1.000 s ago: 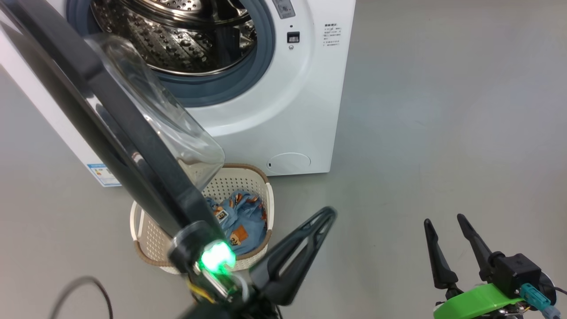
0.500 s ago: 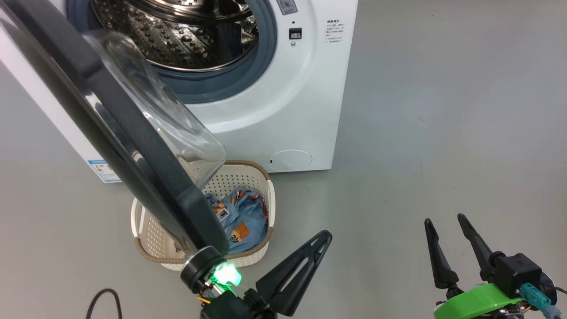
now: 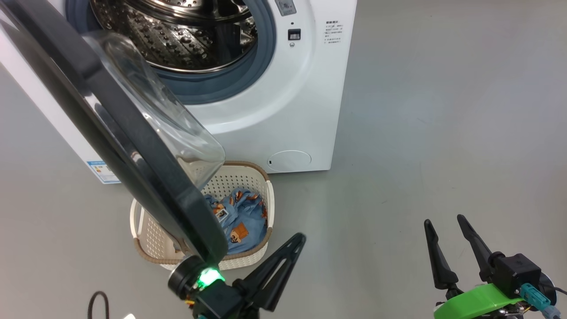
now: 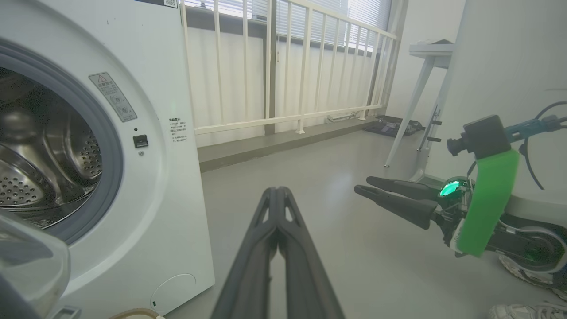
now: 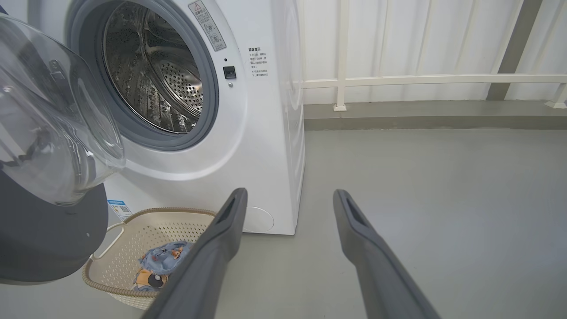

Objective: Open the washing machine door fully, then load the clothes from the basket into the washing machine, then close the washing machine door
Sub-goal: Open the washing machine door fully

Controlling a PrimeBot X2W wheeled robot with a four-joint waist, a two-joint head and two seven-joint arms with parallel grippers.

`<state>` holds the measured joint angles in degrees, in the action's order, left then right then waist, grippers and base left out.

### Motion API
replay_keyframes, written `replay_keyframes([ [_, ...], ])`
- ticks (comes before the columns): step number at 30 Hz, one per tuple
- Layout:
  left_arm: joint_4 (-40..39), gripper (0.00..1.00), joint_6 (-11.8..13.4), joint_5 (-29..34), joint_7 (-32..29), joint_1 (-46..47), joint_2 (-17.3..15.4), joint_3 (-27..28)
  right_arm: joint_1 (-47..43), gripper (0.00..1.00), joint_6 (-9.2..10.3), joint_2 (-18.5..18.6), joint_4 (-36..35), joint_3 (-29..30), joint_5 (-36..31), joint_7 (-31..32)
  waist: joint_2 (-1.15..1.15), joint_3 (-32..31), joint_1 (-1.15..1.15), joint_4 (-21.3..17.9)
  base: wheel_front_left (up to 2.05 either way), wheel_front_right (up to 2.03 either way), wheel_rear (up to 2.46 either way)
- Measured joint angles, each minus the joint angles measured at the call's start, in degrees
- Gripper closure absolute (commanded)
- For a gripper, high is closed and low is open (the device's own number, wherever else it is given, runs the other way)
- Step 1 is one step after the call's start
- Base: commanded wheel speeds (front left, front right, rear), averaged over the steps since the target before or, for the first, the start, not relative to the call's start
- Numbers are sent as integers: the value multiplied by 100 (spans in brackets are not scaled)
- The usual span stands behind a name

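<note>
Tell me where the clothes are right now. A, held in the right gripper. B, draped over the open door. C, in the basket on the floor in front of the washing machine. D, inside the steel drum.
C: the blue printed clothes lie in the cream basket, which stands on the floor just in front of the washing machine.

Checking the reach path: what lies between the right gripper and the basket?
In the head view, bare grey floor separates the right gripper from the basket; the shut left gripper points up just short of that line, near the basket.
</note>
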<state>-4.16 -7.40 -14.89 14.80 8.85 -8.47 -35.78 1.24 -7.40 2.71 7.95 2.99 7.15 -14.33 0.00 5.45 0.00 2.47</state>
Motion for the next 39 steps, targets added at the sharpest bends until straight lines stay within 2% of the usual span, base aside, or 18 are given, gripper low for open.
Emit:
replay_keyframes([
  [9,482,100,0,-63,-1,-92,24,131,1,0,0,0,12,4,5,0,0,28,0,-35,0,0,0],
  [20,1103,100,0,-71,-1,-87,148,603,4,0,0,0,32,-3,49,0,0,73,0,-77,0,0,0],
  [39,1402,100,0,-76,-1,187,391,980,25,0,0,0,68,5,169,0,0,174,0,-153,0,0,0],
])
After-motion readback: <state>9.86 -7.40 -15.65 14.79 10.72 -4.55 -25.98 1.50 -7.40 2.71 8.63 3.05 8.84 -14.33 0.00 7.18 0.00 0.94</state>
